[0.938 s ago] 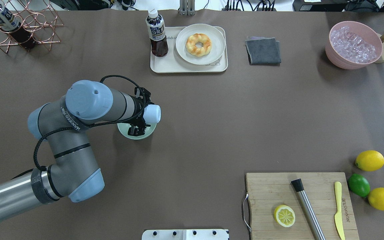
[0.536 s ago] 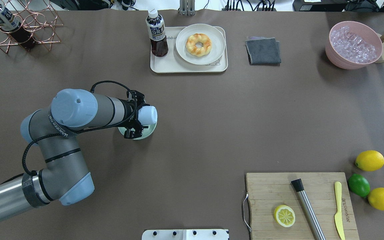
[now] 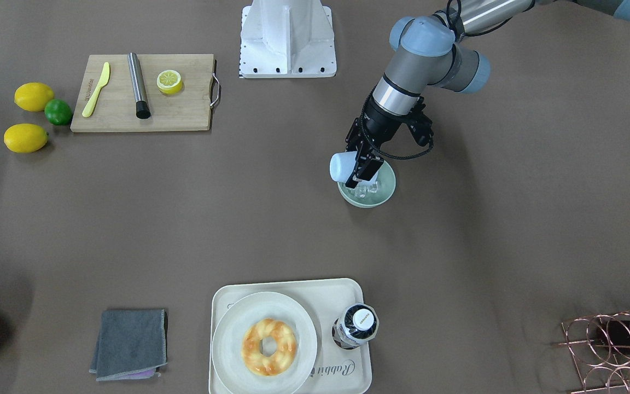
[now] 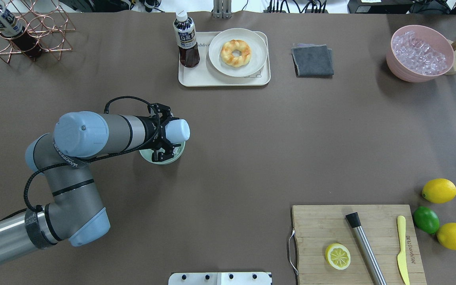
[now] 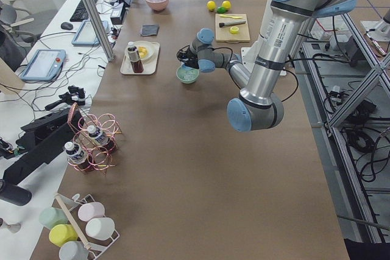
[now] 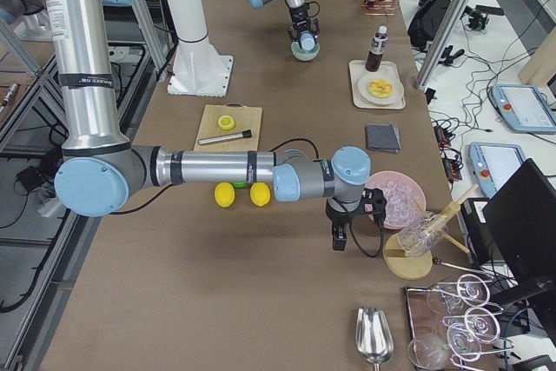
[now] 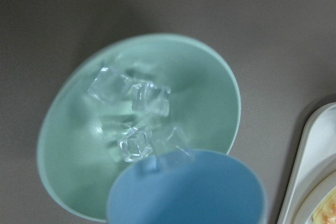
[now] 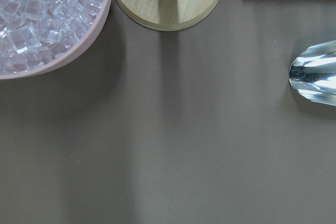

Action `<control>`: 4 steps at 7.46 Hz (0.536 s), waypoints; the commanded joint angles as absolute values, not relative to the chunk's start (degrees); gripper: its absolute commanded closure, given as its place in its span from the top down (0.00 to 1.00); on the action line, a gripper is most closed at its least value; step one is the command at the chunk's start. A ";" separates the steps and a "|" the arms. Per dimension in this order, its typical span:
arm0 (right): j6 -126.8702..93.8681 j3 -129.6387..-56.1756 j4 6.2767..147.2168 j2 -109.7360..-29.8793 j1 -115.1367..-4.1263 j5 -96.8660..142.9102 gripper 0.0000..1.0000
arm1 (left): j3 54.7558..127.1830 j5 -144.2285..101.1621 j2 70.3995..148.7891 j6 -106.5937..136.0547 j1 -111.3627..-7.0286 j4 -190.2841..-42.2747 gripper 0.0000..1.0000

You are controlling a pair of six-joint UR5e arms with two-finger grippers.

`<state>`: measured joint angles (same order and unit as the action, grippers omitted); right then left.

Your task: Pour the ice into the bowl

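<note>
Left wrist-mounted view: the cup [image 7: 184, 192] is clamped tilted by the left fingers [image 3: 366, 171]; ice [image 7: 142, 108] should be poured slowly into the bowl [image 7: 210, 93] beneath them.

cup [image 3: 341, 167] over bowl [image 3: 372, 198]; broad tabletop [image 3: 315, 235] between it and tray [image 3: 337, 295]

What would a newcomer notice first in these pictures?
The left end effector holds a blue cup tipped over the mint bowl, left of centre, with ice lying in it. A pink tub heaped with cubes stands at the far right corner.
</note>
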<state>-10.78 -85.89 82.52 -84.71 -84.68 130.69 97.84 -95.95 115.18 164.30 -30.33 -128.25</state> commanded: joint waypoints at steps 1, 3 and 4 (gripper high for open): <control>-10.90 -86.31 82.53 -84.73 -84.64 130.69 0.99 | 97.73 -92.56 115.14 167.77 -30.15 -131.56 0.59; -10.99 -86.49 82.62 -84.90 -84.64 130.69 0.99 | 97.73 -87.92 115.05 171.19 -29.71 -135.94 0.59; -10.90 -86.48 82.62 -84.90 -84.64 130.69 0.99 | 97.91 -86.15 115.05 171.73 -29.27 -136.66 0.59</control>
